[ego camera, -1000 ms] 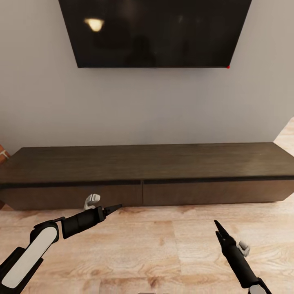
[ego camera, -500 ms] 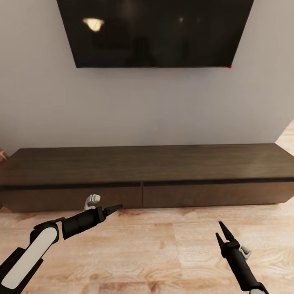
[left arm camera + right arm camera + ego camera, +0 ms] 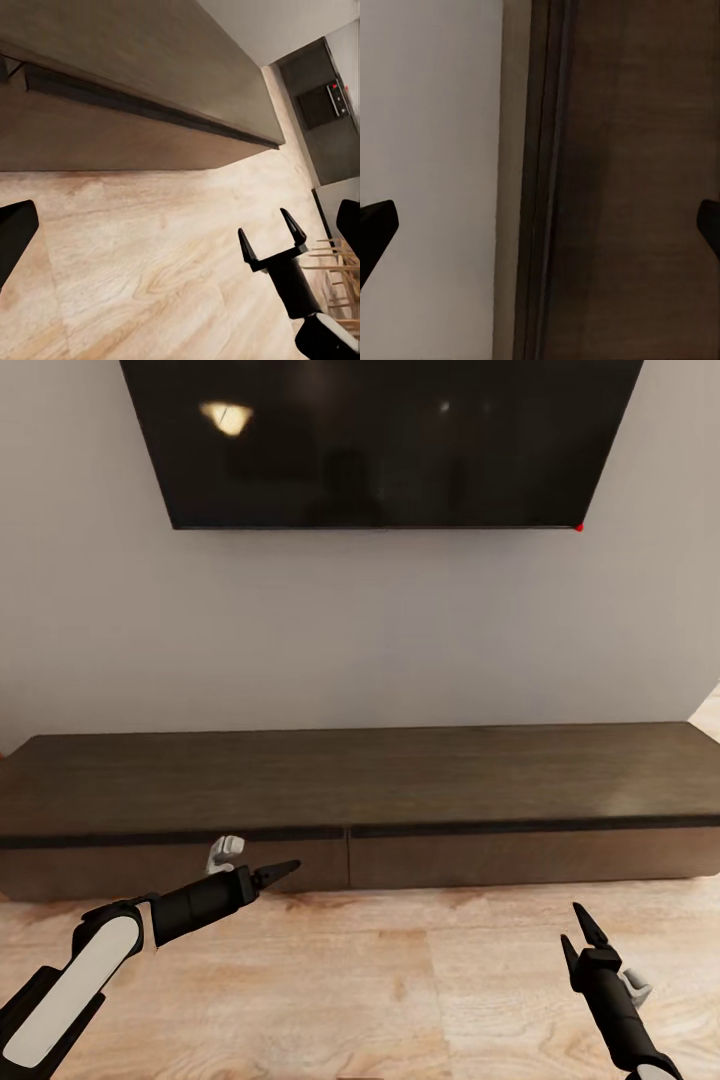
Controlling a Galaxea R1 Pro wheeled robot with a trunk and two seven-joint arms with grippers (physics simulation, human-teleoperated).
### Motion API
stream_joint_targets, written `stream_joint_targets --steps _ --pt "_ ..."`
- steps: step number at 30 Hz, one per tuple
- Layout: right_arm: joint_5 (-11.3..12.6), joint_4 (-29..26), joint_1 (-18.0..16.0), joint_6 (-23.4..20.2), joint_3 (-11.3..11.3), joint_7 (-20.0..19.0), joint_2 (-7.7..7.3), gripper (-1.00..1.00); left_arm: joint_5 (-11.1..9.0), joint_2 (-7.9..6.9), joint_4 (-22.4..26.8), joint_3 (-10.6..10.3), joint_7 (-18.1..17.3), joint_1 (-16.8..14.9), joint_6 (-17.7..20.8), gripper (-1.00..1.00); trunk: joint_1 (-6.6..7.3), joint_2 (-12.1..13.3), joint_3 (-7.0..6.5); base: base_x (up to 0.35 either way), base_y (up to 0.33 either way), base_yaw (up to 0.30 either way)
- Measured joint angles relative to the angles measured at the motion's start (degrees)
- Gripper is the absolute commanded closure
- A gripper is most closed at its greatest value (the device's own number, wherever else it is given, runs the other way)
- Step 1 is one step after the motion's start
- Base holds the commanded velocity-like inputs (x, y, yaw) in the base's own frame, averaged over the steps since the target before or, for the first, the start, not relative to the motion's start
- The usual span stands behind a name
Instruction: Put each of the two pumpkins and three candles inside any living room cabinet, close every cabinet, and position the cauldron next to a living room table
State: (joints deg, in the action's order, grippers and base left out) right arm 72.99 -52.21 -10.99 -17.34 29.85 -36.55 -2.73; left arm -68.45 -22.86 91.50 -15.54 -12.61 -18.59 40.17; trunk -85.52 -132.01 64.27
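**Robot closes in on the shut cabinet, both grippers empty**

Head view: over the last second the whole picture has shifted, the television growing larger and the cabinet sitting lower, which reads as the robot's camera moving nearer, not the furniture moving. The cabinet runs along the foot of the wall, and both its drawer fronts look flush and closed. The left gripper hangs just off the lower edge of the left drawer front; from here its jaws look nearly together, holding nothing. The right gripper has dropped lower and further right over the wooden floor, jaws parted and empty.

Left wrist view: the cabinet's underside edge and the floor run past, and the right gripper shows with its two fingers clearly spread. A dark finger at each border shows the left jaws are also apart.

Right wrist view: the cabinet's dark wood meets the pale wall, a finger at each border, wide apart.

With nothing carried, opening a drawer seems the likely next step.
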Motion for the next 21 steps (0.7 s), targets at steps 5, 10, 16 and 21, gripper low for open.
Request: stream_joint_targets --steps 5,10,16,21 --pt "0.08 0.38 -0.14 0.02 -0.08 0.01 0.0 -1.0 0.01 0.01 0.0 0.01 -0.42 0.0 0.02 -1.0 -0.02 0.0 0.0 0.105 -0.001 0.0" --pt "0.18 0.47 -0.21 -0.04 -0.09 0.03 -0.09 -1.0 0.01 0.04 0.0 0.01 -0.54 0.0 0.02 -1.0 -0.01 0.0 0.0 0.127 -0.016 0.0" --pt "0.2 0.43 -0.76 -0.16 -0.33 -0.13 -0.06 -1.0 0.01 0.02 0.0 -0.05 -0.57 0.0 0.02 -1.0 -0.02 0.0 0.0 0.061 -0.003 0.0" --pt "0.2 0.36 -1.03 -0.22 -0.52 -0.35 -0.01 -1.0 0.01 0.04 0.0 -0.11 -0.57 -0.01 0.02 -1.0 0.0 0.0 0.0 0.196 -0.001 0.0"
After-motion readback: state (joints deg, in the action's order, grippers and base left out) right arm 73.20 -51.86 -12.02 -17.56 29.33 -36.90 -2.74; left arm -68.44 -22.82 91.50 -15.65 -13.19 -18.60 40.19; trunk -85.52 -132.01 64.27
